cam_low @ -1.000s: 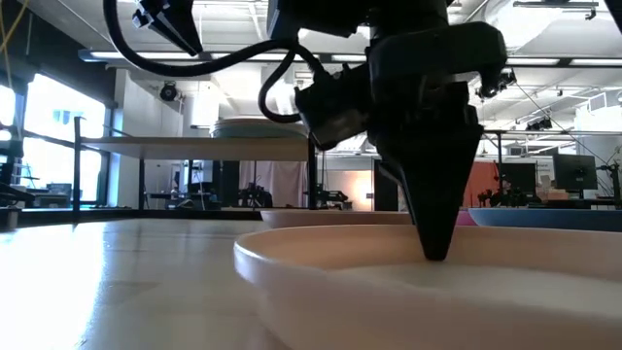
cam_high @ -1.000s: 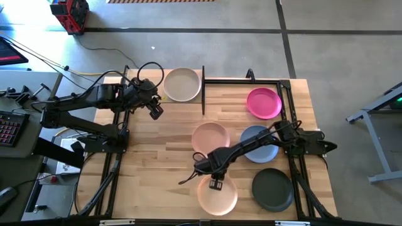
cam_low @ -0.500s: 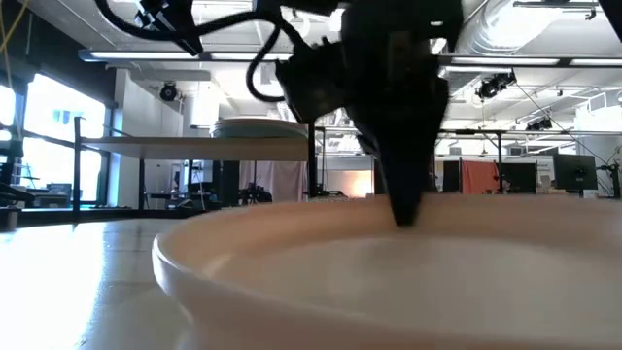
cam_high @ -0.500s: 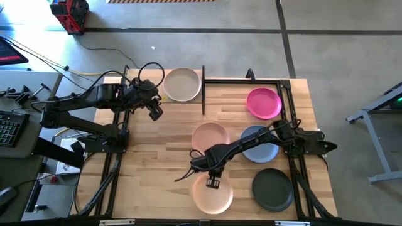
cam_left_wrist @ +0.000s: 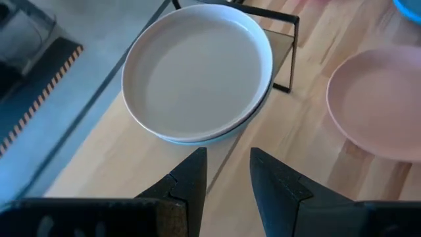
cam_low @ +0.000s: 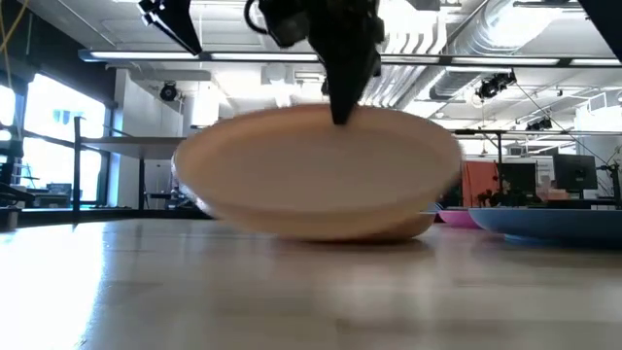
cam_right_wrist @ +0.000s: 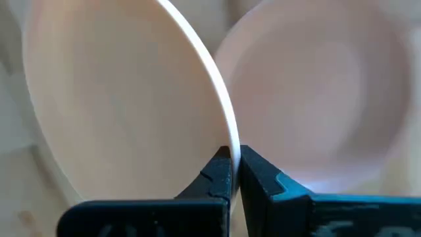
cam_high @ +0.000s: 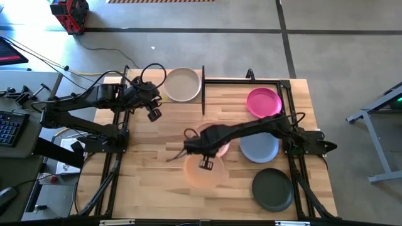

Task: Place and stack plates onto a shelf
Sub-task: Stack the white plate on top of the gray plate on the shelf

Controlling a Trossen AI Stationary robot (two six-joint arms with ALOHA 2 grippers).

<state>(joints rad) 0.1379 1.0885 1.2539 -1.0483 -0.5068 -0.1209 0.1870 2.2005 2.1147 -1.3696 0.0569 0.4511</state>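
Mid-table — right tool [cam_high: 205,163] has lifted peach plate [cam_high: 205,171], carrying shelfward.

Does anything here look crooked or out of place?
Only the peach plate: the right gripper pinches its rim, so it hangs tilted above the table rather than lying flat. The other plates lie level; nothing looks spilled or broken.

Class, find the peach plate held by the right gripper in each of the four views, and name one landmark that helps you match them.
High view: the peach plate is at centre, below the right gripper.
Low view: lifted off the table, centre.
Left wrist view: not identifiable; the pink plate there cannot be matched.
Right wrist view: rim pinched between the fingers.
Shared landmark: the pink plate lying flat beside it, also in the right wrist view.
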